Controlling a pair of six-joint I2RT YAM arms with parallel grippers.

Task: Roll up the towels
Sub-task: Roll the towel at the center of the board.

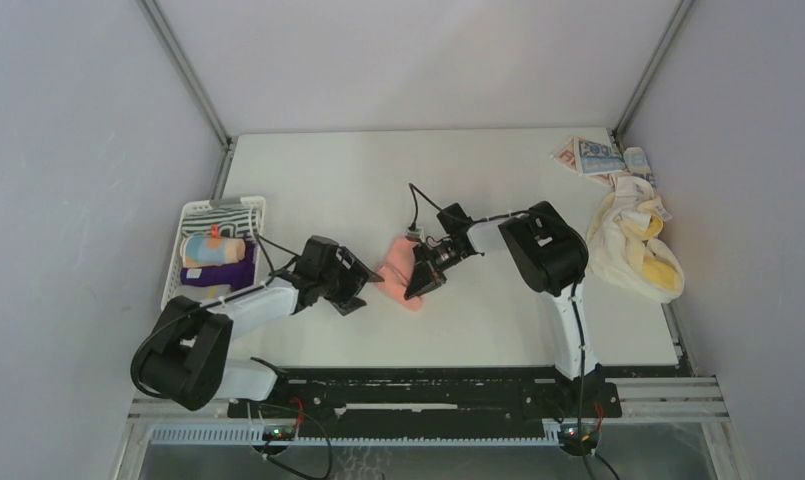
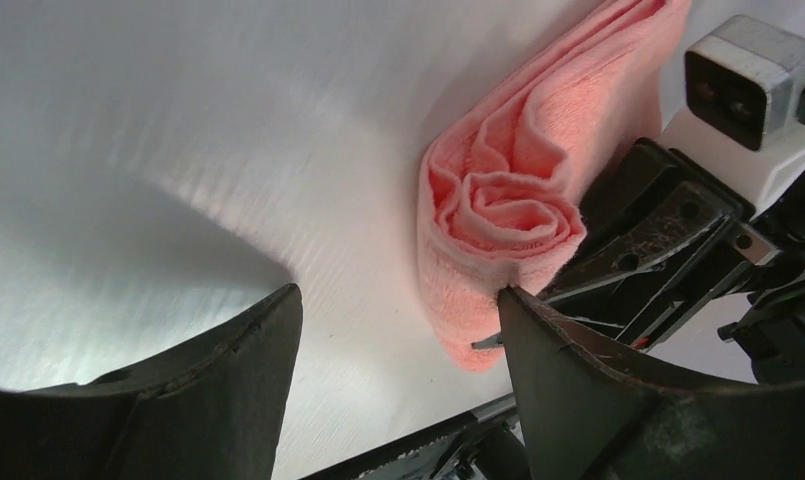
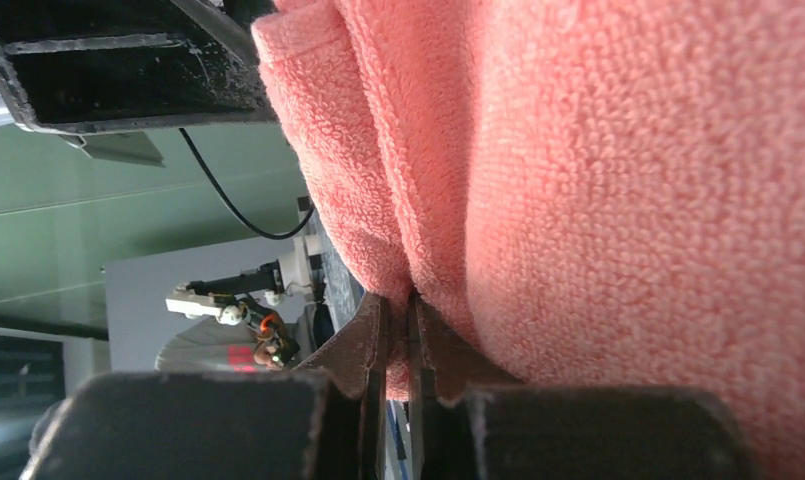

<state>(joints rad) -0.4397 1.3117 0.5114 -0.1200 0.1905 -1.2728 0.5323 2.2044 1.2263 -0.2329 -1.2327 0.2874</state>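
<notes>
While its long axis runs roughly near-to-far at mid-table [image 1: 328, 180], the rolled salmon-pink towel [image 2: 508, 200] turns its spiral end toward the left gripper [image 2: 398, 340], fingers spread just beside it; the right gripper [image 3: 398, 310], reaching leftward, pinches a towel fold

Reaches from the left base toward the middle with the left hand [image 1: 363, 285] held low, jaws set wide apart. Folds back at the elbow on the right side, with the right hand [image 1: 416, 288] pointing down-left, pinched tight on a fold of the pink towel [image 3: 628, 200].
</notes>
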